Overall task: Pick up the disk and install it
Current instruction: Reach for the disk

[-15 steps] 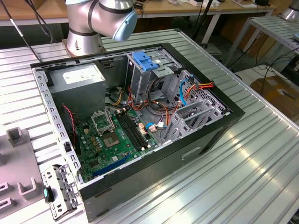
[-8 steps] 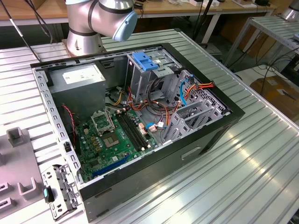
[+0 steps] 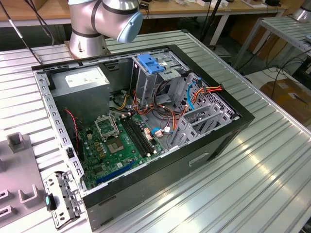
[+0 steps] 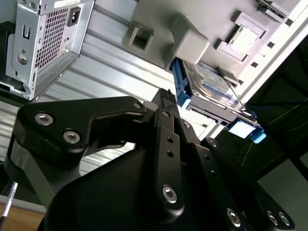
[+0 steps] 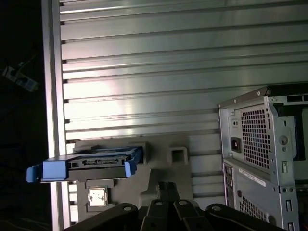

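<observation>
While disk (image 5: 96, 162) lies in fixture (image 5: 166, 143), gripper (image 5: 167, 185) hovers clear; closed.

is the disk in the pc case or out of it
Out. In the first wrist view the flat dark hard drive in blue plastic rails sits on the grey moulded holder, apart from the metal computer case.

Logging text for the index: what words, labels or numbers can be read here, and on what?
Label on the power supply: too small to read.
Label on the disk: blurred, unreadable.
White sticker on the computer case rear: too small.
No text is legible.
</observation>
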`<state>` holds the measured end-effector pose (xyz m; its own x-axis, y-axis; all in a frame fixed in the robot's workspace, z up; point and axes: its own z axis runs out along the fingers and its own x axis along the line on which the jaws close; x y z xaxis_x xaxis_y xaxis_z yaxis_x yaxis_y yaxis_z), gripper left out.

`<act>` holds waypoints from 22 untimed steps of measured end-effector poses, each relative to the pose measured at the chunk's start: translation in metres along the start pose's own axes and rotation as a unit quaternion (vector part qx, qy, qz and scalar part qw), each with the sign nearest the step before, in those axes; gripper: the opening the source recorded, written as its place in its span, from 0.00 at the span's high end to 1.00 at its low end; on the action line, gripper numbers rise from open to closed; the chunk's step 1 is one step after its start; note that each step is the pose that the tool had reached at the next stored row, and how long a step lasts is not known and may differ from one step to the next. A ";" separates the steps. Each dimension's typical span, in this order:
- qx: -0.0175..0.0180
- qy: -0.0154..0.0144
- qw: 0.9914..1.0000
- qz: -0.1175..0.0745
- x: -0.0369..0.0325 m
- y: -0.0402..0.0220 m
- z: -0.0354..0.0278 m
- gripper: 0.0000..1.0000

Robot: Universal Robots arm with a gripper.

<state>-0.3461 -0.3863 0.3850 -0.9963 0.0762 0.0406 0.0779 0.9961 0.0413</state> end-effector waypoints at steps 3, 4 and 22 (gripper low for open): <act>0.000 0.000 1.000 0.000 0.0058 -0.0003 0.0002 0.89; 0.000 0.000 1.000 0.000 0.0077 -0.0004 0.0004 0.89; 0.000 0.001 1.000 0.000 0.0498 -0.0005 0.0026 0.89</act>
<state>-0.3959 -0.3829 0.3844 -0.9962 0.0761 0.0422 0.0778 0.9961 0.0412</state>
